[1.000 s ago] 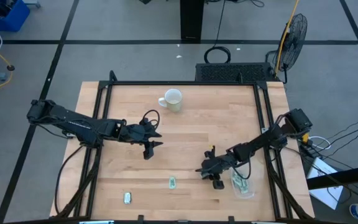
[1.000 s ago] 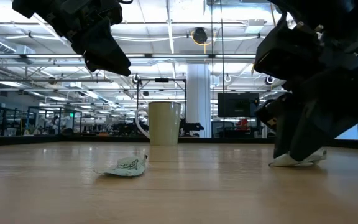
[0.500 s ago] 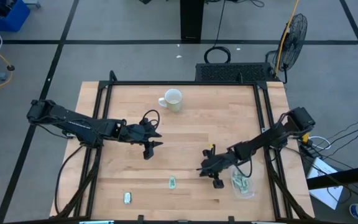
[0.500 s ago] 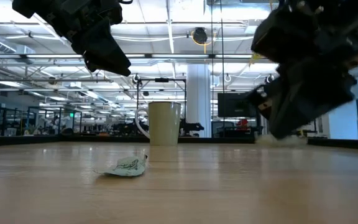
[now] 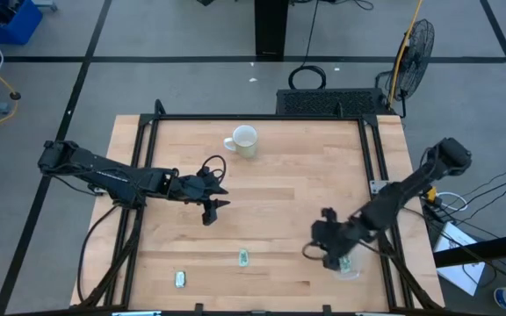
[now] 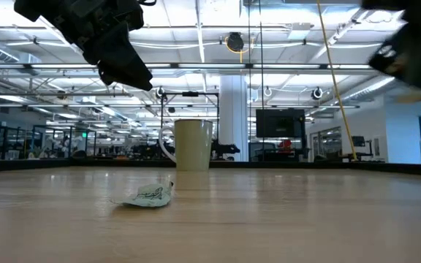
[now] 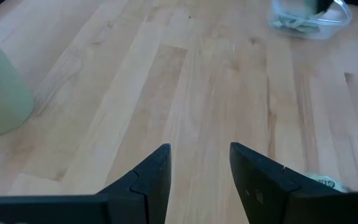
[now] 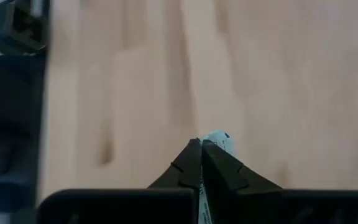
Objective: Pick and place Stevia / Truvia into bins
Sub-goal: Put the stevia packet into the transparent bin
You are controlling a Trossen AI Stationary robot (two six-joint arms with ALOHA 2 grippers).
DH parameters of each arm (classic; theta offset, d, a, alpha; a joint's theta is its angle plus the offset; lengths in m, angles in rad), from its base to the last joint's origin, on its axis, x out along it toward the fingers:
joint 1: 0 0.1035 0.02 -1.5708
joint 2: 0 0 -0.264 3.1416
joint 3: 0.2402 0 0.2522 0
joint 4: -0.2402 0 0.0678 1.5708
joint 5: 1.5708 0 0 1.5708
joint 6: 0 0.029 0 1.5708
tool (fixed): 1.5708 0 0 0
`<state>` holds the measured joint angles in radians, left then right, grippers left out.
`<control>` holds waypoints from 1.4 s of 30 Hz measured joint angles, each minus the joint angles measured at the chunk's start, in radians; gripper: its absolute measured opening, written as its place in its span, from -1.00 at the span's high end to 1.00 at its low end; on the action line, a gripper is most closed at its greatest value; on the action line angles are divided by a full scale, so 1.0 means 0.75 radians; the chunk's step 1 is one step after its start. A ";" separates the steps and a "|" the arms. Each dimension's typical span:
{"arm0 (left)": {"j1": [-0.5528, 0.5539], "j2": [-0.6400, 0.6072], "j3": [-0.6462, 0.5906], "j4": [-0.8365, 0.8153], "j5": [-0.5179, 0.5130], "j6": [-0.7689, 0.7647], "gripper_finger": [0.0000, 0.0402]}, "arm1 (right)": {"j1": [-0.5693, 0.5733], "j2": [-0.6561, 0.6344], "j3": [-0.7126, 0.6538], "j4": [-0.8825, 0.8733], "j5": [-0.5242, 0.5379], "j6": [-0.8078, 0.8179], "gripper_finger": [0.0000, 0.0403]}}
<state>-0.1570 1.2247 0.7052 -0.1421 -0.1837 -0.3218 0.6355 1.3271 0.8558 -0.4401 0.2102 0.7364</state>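
Two pale green Stevia packets (image 5: pixel 244 257) (image 5: pixel 180 279) lie flat on the wooden table near its front edge; the low view shows one packet (image 6: pixel 148 195). The clear bin (image 5: pixel 350 267), with packets inside, stands at the front right. My right gripper (image 5: pixel 330 254) hovers at the bin's left side, shut on a packet (image 8: pixel 218 139). My left gripper (image 5: pixel 213 207) hangs open over the table's middle left, nothing between its fingers (image 7: pixel 197 168). My right gripper pinches a packet between its two fingers. Only a small pale end of the packet (image 8: pixel 220 138) sticks out past the fingertips; a printed strip of it shows between the fingers. The packet is lifted clear of the table.
A white mug (image 5: pixel 242 140) stands at the far middle of the table. A black frame rail (image 5: pixel 383 202) runs along the right side by the bin. Bare wood lies between the mug and the packets.
My right gripper has shut on a packet that lay on the table, lifted it clear, and moved up and toward the table's right edge, ending beside the bin. The left arm has kept still.
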 joint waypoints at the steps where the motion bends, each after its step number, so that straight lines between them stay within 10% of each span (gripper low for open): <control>1: 0.000 0.000 0.000 0.000 0.000 0.000 0.15 | 0.040 -0.016 0.000 -0.023 0.000 0.059 1.00; 20: 0.000 0.000 0.000 0.006 -0.001 -0.076 0.15 | 0.458 -0.049 -0.001 -0.478 -0.039 0.836 1.00; 42: -0.013 0.000 0.000 -0.042 0.000 -0.101 0.15 | 0.325 -0.060 -0.171 -0.344 0.142 0.509 0.45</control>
<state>-0.1670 1.2247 0.7052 -0.1732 -0.1840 -0.3977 0.8792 1.2818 0.7273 -0.6980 0.3169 1.1180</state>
